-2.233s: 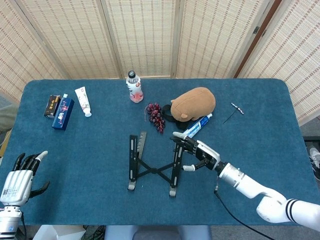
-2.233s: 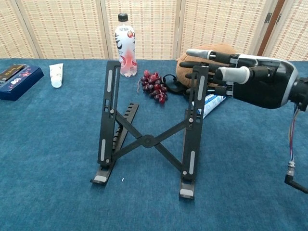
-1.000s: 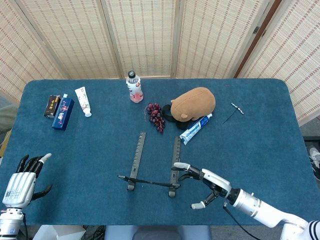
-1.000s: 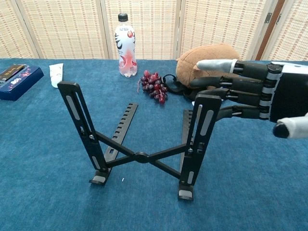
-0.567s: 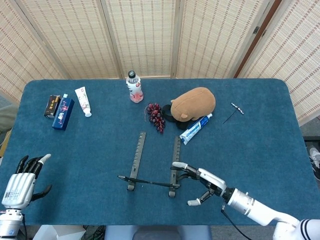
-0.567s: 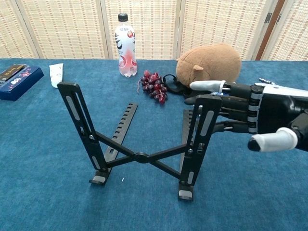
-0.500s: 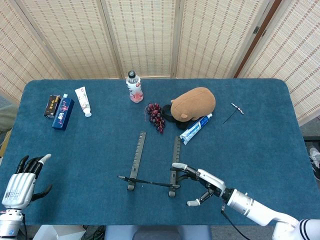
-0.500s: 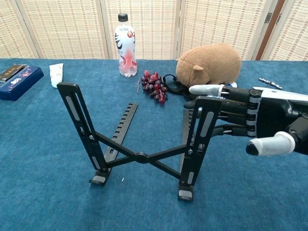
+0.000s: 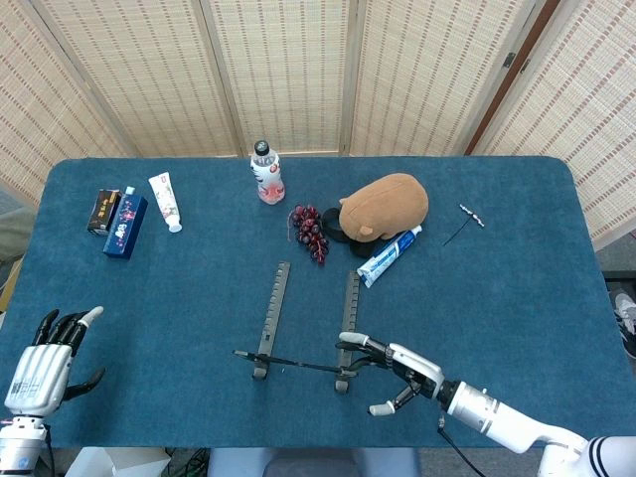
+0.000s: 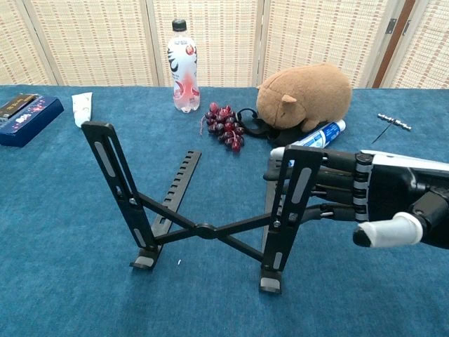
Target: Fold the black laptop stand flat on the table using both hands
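Note:
The black laptop stand (image 9: 273,308) sits at the table's middle front, still open. Its two base rails lie flat, and its two upper arms (image 10: 118,184) stand up, tilted toward the front, over a crossed brace (image 10: 204,229). My right hand (image 9: 402,370) reaches in from the right with its fingers (image 10: 330,163) stretched out against the top of the stand's right arm (image 10: 293,200). Its thumb (image 10: 387,232) is held apart below, and nothing is gripped. My left hand (image 9: 45,363) hovers off the table's front left corner, fingers extended, far from the stand and holding nothing.
Behind the stand are a brown plush toy (image 9: 384,204), purple grapes (image 9: 310,231), a toothpaste tube (image 9: 388,256) and a drink bottle (image 9: 266,174). A blue box (image 9: 125,225), a black box (image 9: 102,211) and a white tube (image 9: 165,202) lie at the back left.
The stand still stands up, its arms now tilted further toward the front. My right hand has moved nearer and lower along its right arm. The left hand has barely moved.

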`<state>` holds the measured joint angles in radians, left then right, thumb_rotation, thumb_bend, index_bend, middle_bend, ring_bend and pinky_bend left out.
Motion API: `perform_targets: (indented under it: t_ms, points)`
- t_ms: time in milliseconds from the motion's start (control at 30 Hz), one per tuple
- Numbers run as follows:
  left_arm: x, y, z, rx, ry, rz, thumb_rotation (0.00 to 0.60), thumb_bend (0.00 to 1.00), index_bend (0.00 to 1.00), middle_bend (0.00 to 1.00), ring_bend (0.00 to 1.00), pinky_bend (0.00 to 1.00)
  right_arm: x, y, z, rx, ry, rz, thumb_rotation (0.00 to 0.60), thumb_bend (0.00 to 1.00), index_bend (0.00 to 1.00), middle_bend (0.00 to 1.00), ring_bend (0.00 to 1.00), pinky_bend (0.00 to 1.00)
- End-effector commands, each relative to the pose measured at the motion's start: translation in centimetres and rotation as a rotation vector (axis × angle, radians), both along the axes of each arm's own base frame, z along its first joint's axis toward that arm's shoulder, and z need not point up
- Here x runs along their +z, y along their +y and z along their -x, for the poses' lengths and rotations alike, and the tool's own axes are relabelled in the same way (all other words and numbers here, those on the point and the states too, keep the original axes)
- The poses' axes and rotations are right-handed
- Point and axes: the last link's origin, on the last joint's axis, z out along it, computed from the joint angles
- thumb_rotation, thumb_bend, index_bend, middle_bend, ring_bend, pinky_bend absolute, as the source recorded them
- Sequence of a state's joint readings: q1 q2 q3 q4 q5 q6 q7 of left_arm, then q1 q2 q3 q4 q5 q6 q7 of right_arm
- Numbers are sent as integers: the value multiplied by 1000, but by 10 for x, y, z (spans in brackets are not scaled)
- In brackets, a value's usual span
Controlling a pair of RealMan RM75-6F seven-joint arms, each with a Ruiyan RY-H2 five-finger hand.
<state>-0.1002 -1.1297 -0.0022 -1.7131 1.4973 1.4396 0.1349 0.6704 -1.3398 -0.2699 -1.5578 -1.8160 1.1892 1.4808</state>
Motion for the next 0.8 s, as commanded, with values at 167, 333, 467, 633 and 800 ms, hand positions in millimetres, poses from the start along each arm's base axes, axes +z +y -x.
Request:
perform_targets:
  t_ms: [167, 333, 467, 633, 800]
  points:
    - [0, 2, 0, -4, 0, 6, 600, 223, 111, 174, 149, 0, -2, 3, -1, -13, -14, -32, 600, 29, 0, 132, 57, 218]
    - [-5, 10, -4, -33, -21, 68, 600, 223, 111, 174, 148, 0, 13, -6, -3, -5, -30, 37, 600, 29, 0, 131, 57, 218]
    - [-13, 24, -12, -63, -98, 169, 600, 223, 118, 174, 149, 0, 36, -20, -7, 20, -30, 142, 600, 29, 0, 131, 57, 218]
    - [-26, 49, -24, -91, -224, 312, 600, 223, 166, 174, 154, 0, 66, -32, -11, 39, -6, 257, 600, 29, 0, 131, 57, 219]
    - [-46, 68, -40, -100, -342, 462, 600, 223, 247, 174, 154, 0, 84, -35, -13, 35, 20, 319, 600, 28, 0, 109, 57, 218]
